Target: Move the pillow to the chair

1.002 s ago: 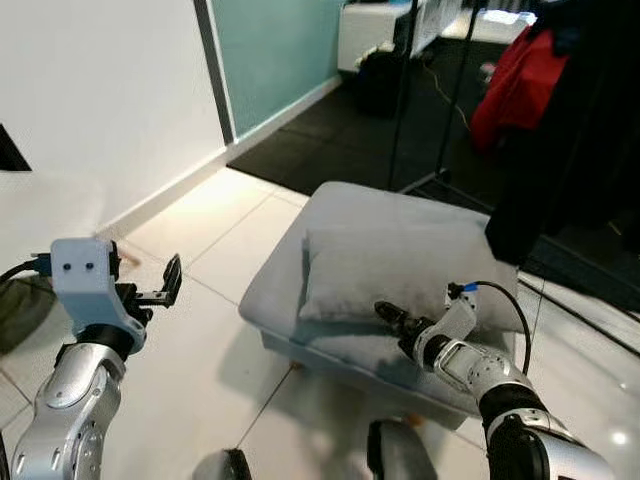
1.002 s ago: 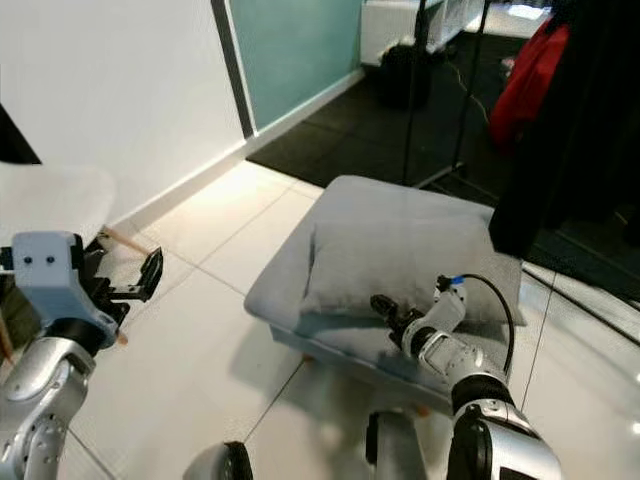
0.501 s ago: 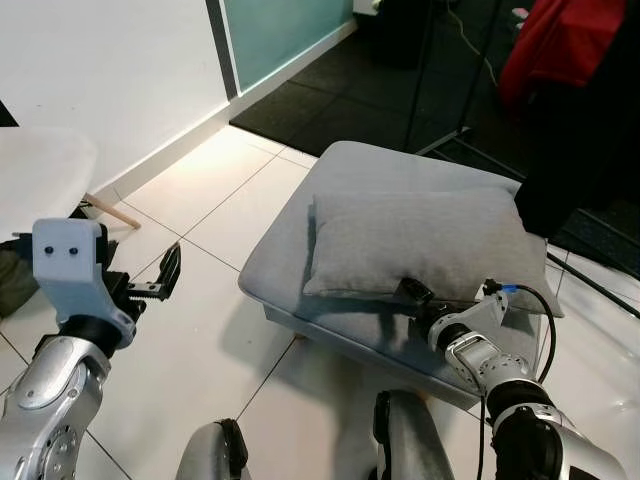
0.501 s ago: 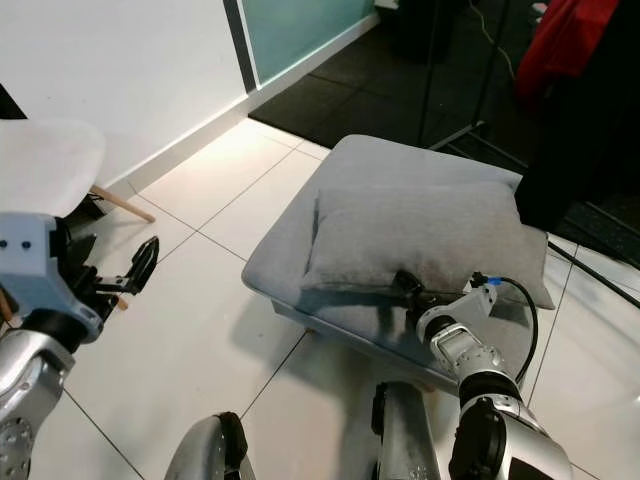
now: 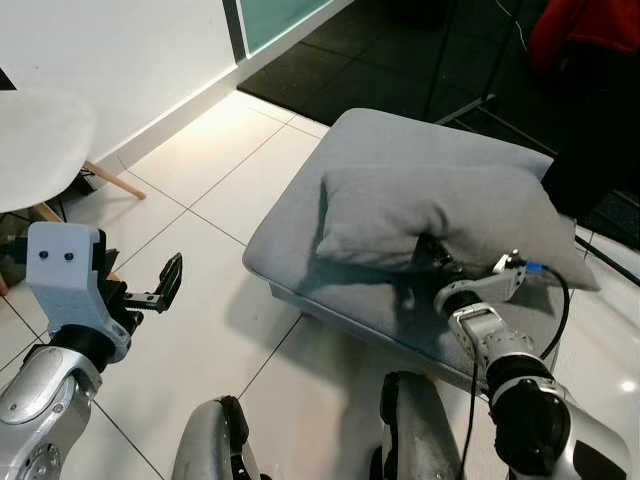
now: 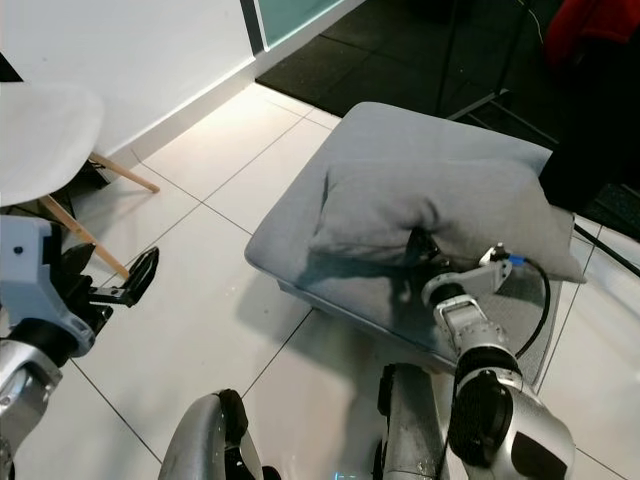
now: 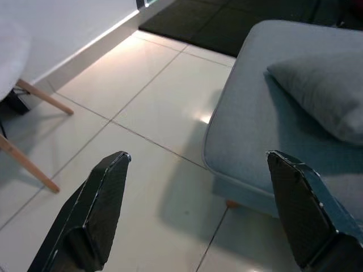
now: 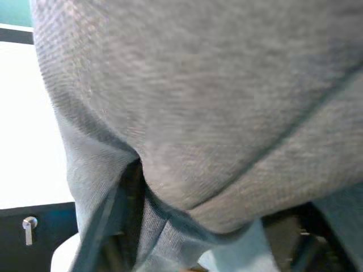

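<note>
The left gripper (image 5: 165,288) is hovering spread wide over the tiles. The right gripper (image 5: 432,262) is pushing its open fingers into the grey pillow (image 5: 440,215) at the ottoman's (image 5: 300,225) near edge — a shallow bite that may be slipping off on lifting. Its fingertips are hiding under fabric; the white chair (image 5: 40,145) is cut off.

Grey woven pillow (image 5: 440,215) on grey ottoman (image 5: 300,225); white floor (image 5: 190,190) tiles with dark grout, black mat (image 5: 340,60), white chair (image 5: 35,145) on tan legs, teal panel (image 5: 275,12), red cloth (image 5: 585,25).
</note>
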Tool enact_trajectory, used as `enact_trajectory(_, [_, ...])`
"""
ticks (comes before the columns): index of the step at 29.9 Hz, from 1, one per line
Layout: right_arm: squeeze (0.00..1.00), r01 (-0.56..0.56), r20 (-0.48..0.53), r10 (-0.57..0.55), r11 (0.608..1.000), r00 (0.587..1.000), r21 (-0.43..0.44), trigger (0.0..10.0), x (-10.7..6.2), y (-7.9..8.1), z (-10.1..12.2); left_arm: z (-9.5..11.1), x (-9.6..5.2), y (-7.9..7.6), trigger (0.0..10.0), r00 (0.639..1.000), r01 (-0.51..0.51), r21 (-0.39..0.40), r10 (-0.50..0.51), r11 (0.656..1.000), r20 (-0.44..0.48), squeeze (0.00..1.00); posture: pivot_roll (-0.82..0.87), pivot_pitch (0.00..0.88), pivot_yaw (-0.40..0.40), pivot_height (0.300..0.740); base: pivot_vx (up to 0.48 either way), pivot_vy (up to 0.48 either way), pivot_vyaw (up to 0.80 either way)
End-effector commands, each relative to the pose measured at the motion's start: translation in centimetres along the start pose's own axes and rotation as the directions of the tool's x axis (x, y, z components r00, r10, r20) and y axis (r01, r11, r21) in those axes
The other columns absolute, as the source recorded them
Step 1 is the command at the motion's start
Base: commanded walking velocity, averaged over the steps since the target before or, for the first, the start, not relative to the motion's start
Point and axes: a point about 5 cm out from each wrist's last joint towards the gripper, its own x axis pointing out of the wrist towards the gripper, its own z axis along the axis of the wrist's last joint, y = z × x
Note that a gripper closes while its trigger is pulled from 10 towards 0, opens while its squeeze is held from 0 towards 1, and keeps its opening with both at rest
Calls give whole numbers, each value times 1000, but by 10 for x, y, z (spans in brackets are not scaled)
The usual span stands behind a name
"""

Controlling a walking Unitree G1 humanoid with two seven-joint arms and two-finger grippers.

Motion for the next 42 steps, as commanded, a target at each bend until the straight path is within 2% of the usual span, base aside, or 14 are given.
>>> enact_trajectory(1, [0, 7, 14, -7, 1000, 1000, 13, 0, -1, -3, 0, 0, -4, 1, 10000, 1000, -8, 20, 8, 1000, -16, 0, 20, 395, 74, 515, 0, 0, 0])
enact_trajectory(11, [0, -2, 39, 4, 1000, 999, -30, 0, -1, 0, 9, -2, -3, -2, 10000, 1000, -2, 12, 2, 1000, -26, 0, 8, 382, 71, 515, 0, 0, 0])
enact_trajectory(17, [0, -8, 52, 14, 993, 999, -117, 0, -2, 1, 21, -4, 0, -4, 10000, 1000, -5, -4, 5, 1000, -30, 0, -9, 357, 68, 515, 0, 0, 0])
enact_trajectory(21, [0, -63, 14, 68, 973, 998, -222, 0, 3, 13, 23, -7, 5, -7, 10000, 1000, -1, -26, 1, 1000, -17, 0, -40, 316, 66, 515, 0, 0, 0])
enact_trajectory(23, [0, -72, 6, 76, 969, 997, -236, 0, 3, 15, 23, -8, 7, -8, 10000, 1000, -1, -29, 0, 1000, -15, 0, -44, 311, 66, 515, 0, 0, 0])
enact_trajectory(25, [0, -141, -43, 134, 946, 990, -293, 0, 8, 26, 19, -11, 18, -10, 10000, 1000, 5, -54, -5, 999, 6, 0, -96, 241, 62, 515, 0, 0, 0])
enact_trajectory(29, [0, -214, -98, 191, 915, 977, -343, 0, 13, 39, 14, -13, 28, -13, 10000, 1000, 18, -72, -16, 997, 21, 0, -120, 211, 65, 515, 0, 0, 0])
enact_trajectory(30, [0, -288, -165, 242, 878, 956, -381, 0, 16, 50, 6, -15, 38, -18, 10000, 999, 36, -93, -32, 995, 39, 0, -145, 159, 65, 515, 0, 0, 0])
enact_trajectory(31, [0, -288, -165, 242, 878, 956, -381, 0, 16, 50, 6, -15, 38, -18, 10000, 999, 36, -93, -32, 995, 39, 0, -145, 159, 65, 515, 0, 0, 0])
enact_trajectory(35, [0, -369, -216, 305, 836, 928, -406, 0, 15, 60, 0, -22, 48, -27, 10000, 998, 49, -114, -45, 992, 41, 0, -160, 103, 62, 520, 0, 0, 0])
enact_trajectory(37, [0, -369, -216, 305, 836, 928, -406, 0, 15, 60, 0, -22, 48, -27, 10000, 998, 49, -114, -45, 992, 41, 0, -160, 103, 62, 520, 0, 0, 0])
enact_trajectory(39, [0, -423, -273, 334, 807, 902, -413, 0, 11, 66, -10, -38, 54, -33, 10000, 1000, 30, -131, -30, 991, 7, 0, -188, 41, 48, 534, 0, 0, 0])
enact_trajectory(42, [0, -439, -292, 341, 798, 894, -413, 0, 10, 68, -14, -43, 54, -34, 10000, 1000, 15, -137, -16, 990, -4, 0, -188, 41, 48, 539, 0, 0, 0])
